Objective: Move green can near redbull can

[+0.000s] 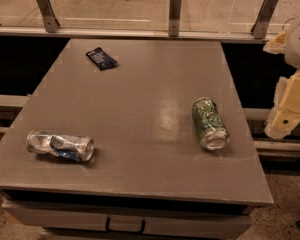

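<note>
Redbull can front-left, green can right, gripper far-right

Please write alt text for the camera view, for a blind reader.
A green can lies on the right of a grey table, a dented redbull can at its front left; the gripper hangs beyond the right edge.

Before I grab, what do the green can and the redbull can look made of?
The green can looks like thin metal: glossy printed body, bare silver end. The redbull can is likely thin metal too: shiny silver-blue, dented and crumpled. The gripper hangs beyond the right edge of the table, apart from both.
</note>
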Available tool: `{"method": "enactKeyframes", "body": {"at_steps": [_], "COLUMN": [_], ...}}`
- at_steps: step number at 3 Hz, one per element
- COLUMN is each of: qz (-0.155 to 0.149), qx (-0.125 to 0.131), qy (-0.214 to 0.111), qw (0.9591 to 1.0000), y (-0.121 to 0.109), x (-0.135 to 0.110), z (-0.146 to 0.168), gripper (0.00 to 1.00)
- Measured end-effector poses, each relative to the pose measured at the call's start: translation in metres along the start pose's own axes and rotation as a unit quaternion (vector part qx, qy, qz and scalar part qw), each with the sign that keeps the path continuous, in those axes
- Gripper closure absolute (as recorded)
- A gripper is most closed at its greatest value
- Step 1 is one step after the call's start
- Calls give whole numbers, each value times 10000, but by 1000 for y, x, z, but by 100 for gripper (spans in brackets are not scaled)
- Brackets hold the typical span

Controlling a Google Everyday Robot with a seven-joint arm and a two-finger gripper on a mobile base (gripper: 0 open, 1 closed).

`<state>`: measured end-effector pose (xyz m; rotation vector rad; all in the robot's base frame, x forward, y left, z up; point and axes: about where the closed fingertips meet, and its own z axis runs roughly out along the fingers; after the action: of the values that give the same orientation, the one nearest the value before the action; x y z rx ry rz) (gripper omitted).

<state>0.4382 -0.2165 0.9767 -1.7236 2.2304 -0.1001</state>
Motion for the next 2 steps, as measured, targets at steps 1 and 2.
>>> {"method": "enactKeyframes", "body": {"at_steps": [1, 2], "qz": [0, 229], "qx": [1, -59], "qy": [0, -172], "qw": [10000, 9996], "y": [0, -2], "x": [0, -15], "z": [0, 17], "gripper": [0, 0]}}
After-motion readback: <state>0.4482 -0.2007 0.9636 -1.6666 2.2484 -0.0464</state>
